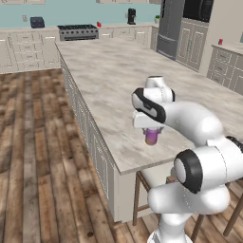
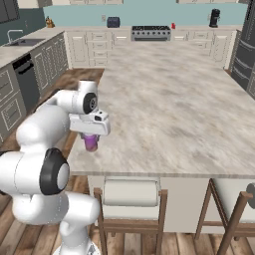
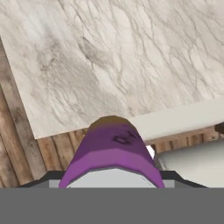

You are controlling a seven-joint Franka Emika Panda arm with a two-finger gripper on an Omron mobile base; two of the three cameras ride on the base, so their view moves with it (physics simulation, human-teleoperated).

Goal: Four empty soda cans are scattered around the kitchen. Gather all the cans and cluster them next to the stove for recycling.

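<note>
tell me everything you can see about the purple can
The purple can is a small, smooth cylinder with a paler end, metal by the look of it. It hangs upright under the white hand, over the near part of the marbled island counter, close to that counter's near edge. The claw is closed around it, with the can's purple body rising between the dark tips in the hand view. Whether its base touches the counter cannot be told. Nothing else is near it.
</note>
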